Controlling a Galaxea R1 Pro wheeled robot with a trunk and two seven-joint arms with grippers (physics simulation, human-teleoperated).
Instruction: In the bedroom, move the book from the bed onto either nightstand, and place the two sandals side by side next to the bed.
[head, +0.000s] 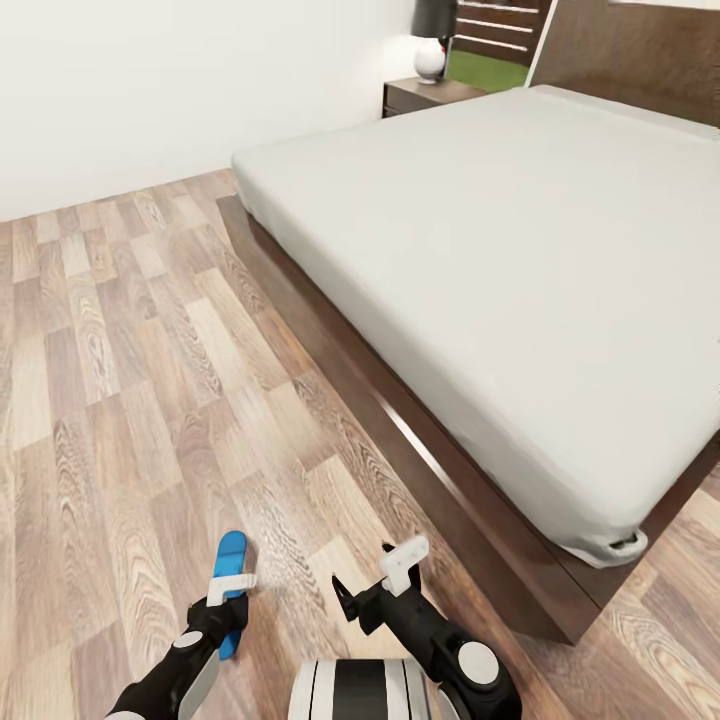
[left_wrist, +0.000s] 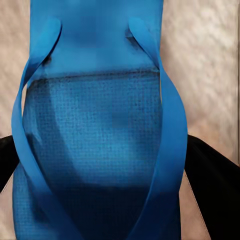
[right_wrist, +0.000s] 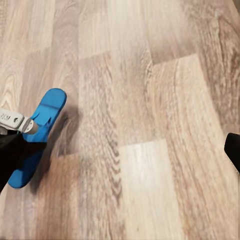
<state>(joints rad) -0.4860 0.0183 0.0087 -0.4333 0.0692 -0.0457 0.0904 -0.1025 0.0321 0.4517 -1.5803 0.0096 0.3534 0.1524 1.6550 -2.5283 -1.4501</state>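
Beside bed (head: 520, 300), sandal (head: 231, 590) in left hand (head: 228, 592)

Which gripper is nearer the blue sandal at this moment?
Left. The left gripper is right over the blue sandal, its fingers either side of it. The right gripper hangs apart from it, toward the bed, over bare wood floor.

Even, bright, diffuse light fills the room, and the white wall (head: 150, 90) is nearly blown out. The mattress (head: 520, 280) shows soft shading without glare. In the right wrist view the sandal (right_wrist: 37, 137) casts a soft dark shadow on the floor (right_wrist: 150, 150). The left wrist view is close and slightly blurred; straight lines bend toward the head view's edges.
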